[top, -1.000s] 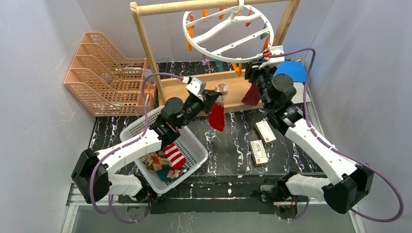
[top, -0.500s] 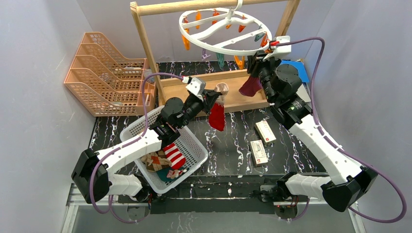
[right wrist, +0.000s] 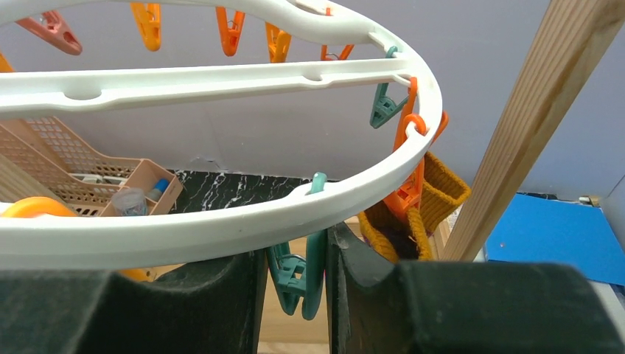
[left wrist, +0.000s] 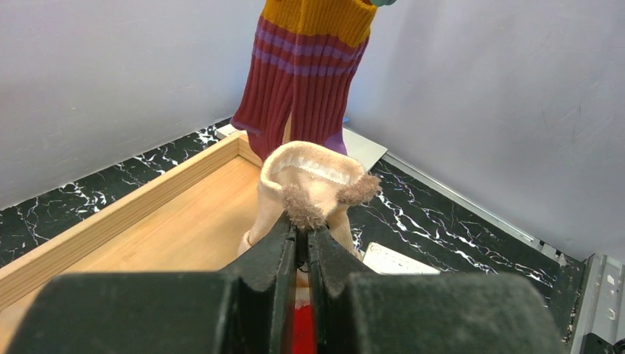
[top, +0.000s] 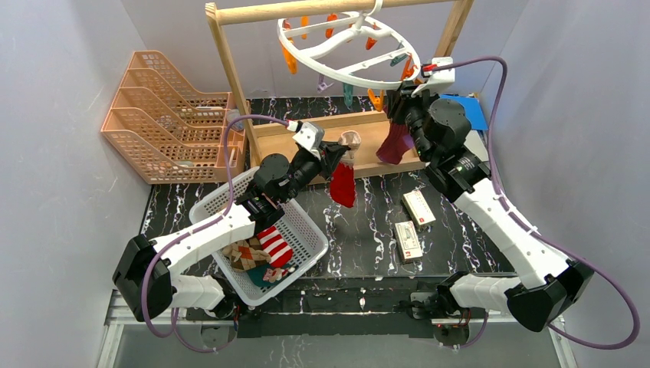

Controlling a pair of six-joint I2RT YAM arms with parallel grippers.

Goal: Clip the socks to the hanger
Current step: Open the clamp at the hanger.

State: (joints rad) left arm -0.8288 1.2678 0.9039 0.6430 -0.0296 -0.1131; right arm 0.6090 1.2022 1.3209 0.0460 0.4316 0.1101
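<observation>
Left gripper [left wrist: 298,237] holds a red sock [top: 343,184]; right gripper [right wrist: 295,258] at the hanger [right wrist: 184,234] rim.
We find the left gripper clamped on the red sock's beige cuff, above the table's [top: 368,222] middle. The right gripper straddles a teal clip [right wrist: 317,243] at the hanger's right rim; we cannot tell whether it presses the clip. A maroon sock [top: 395,143] hangs from the neighbouring orange clip [right wrist: 407,181].

Hanger [right wrist: 184,82] tilted and swung left, right claw [right wrist: 295,273] narrowed around teal clip [right wrist: 298,287]
</observation>
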